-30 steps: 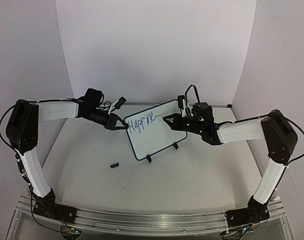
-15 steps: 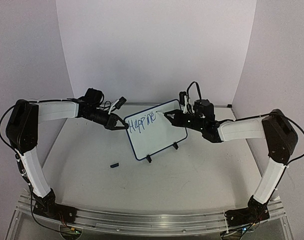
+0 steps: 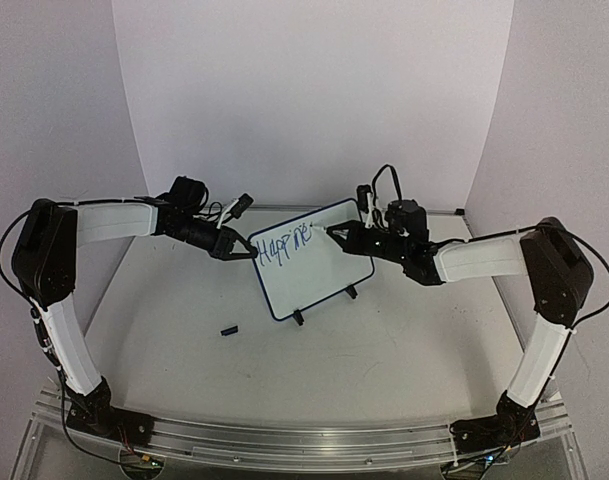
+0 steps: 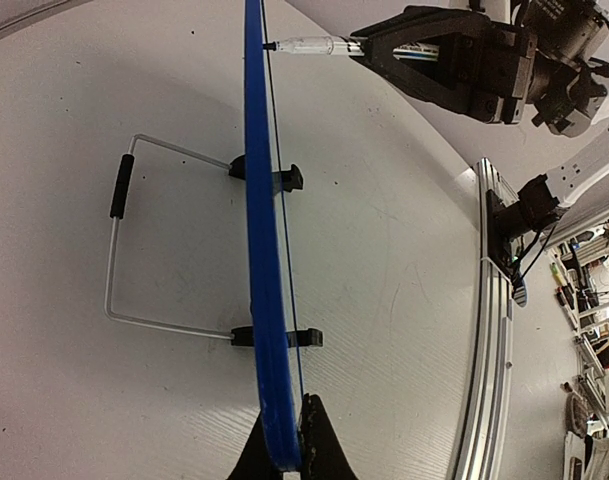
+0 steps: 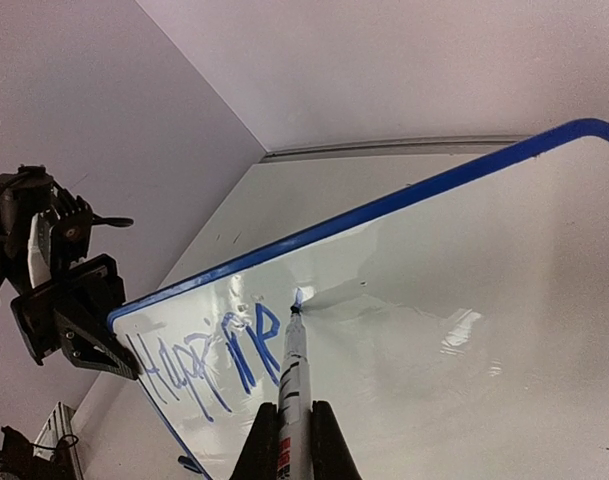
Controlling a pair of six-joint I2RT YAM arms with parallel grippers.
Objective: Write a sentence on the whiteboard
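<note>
Whiteboard [image 3: 314,268] rim first: the left gripper [image 4: 284,445] is closed on the board's left blue edge, which is pinched between both fingers. That arm reaches in from the left, elbow raised and forearm roughly level. The right gripper [image 5: 292,450] is closed around a slim marker pen [image 5: 290,385], whose tip touches the white face just right of the last letter. This arm stretches in from the right, also with a raised elbow and a near-level forearm. The whiteboard stands on its two black clip feet [image 4: 286,178] on the table [image 3: 404,340], between the two arms. The sentence [image 5: 209,362] runs along the board's upper left in slanted dark-blue strokes, roughly "Happine"; its last letters are hard to read. A wire stand [image 4: 114,250] behind the board shows only in the left wrist view. Each wrist view cuts off its own fingers at the bottom edge. A small black piece [image 3: 228,329] lies on the table near the board's front left; what it is cannot be told.
</note>
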